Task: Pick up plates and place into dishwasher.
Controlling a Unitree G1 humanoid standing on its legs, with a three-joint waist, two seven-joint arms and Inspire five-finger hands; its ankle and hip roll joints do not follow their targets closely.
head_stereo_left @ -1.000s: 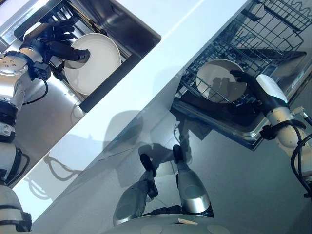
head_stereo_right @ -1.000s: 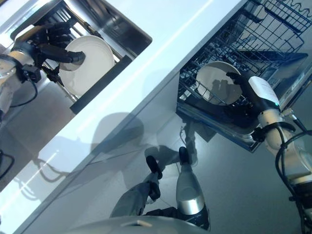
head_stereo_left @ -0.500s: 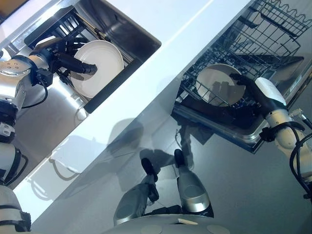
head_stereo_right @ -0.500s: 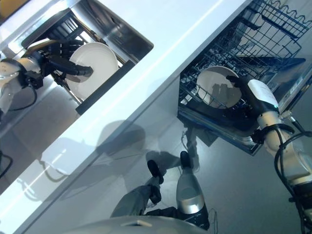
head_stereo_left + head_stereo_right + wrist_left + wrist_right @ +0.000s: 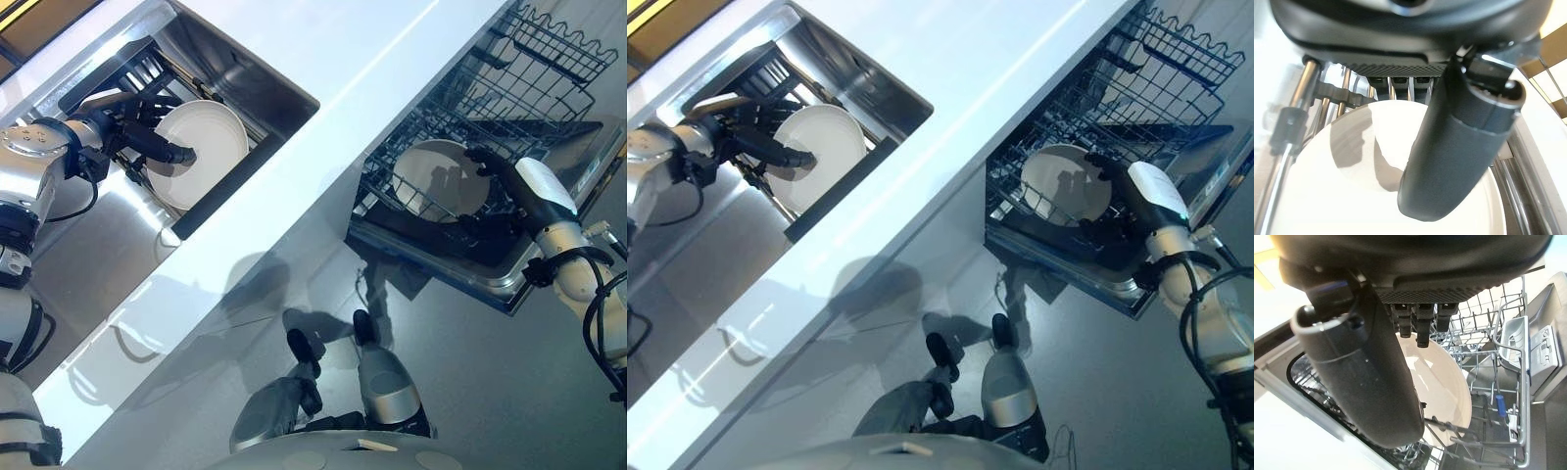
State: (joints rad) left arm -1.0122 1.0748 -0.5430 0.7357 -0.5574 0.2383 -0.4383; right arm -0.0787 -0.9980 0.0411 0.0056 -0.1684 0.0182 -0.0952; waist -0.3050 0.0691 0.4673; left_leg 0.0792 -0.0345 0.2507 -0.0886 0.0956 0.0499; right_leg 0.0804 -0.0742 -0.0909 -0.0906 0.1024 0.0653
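white counter (image 5: 323,147); l hand (image 5: 137,137) open around plate (image 5: 211,142) in sink (image 5: 245,69).

No readable text, labels or numbers.

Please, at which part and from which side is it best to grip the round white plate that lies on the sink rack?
Probably the upper rim of the round white plate. It lies nearly flat on the dark sink rack, and that edge is free. The left hand is open there, not yet pinching, thumb across the face, fingers behind.

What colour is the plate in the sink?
White plate, clearest in the left eye view.
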